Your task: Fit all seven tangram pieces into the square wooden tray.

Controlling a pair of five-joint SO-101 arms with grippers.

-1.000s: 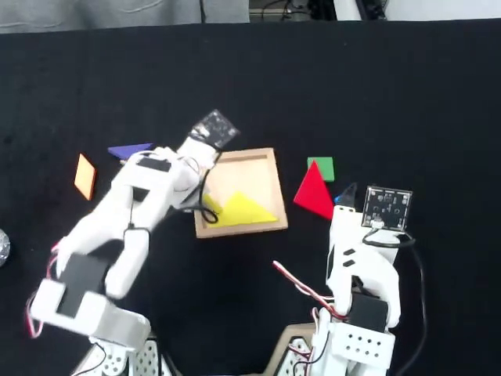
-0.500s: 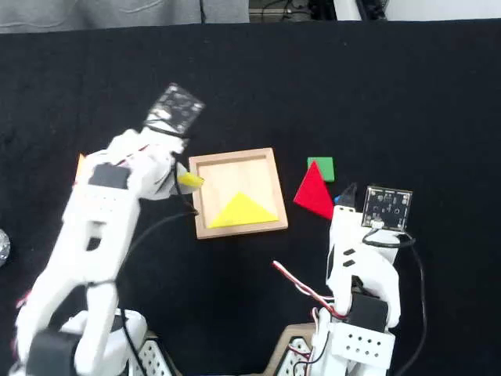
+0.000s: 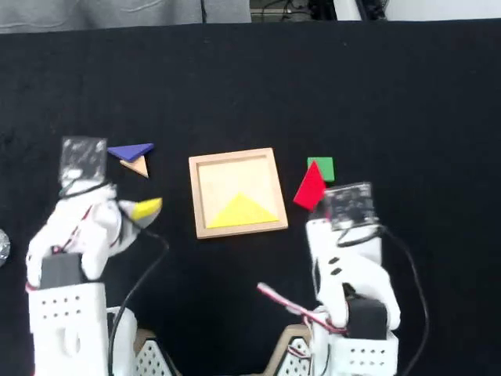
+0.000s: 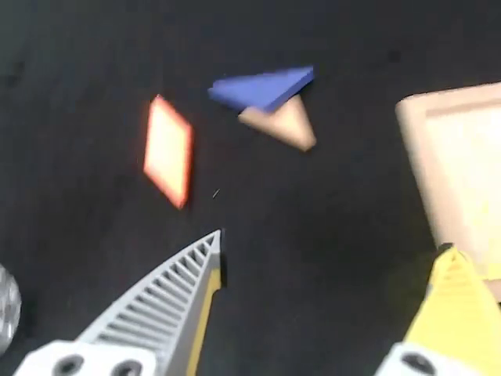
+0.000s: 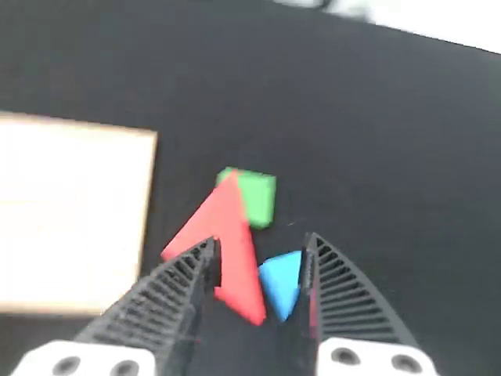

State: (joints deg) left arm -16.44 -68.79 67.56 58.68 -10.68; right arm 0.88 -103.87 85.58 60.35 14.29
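From above, the square wooden tray (image 3: 199,196) sits in the middle of the black worktop (image 3: 391,94), with a yellow triangle (image 3: 241,211) lying inside it against the lower rim. At the left of the frame the left hand (image 3: 142,207) hangs above the bare worktop, left of the tray, with one yellow finger (image 3: 148,207) showing. Above it a dark blue triangle (image 3: 131,150) and a tan triangle (image 3: 136,166) touch each other. Right of the tray, a green square (image 3: 322,169) and a red triangle (image 3: 310,186) overlap, just above the right arm (image 3: 348,258).

In the left wrist view, the left hand (image 4: 330,243) is spread wide and holds nothing. Beyond it lie an orange piece (image 4: 168,150), the dark blue triangle (image 4: 262,86) and the tan triangle (image 4: 282,125), with the tray (image 4: 454,157) at the side.

In the right wrist view, the right hand (image 5: 258,252) is partly open and grips nothing. The red triangle (image 5: 223,235) and a light blue triangle (image 5: 280,282) lie between its fingers; I cannot tell whether they touch. The green square (image 5: 254,196) is just beyond, and the tray (image 5: 70,211) is beside them.
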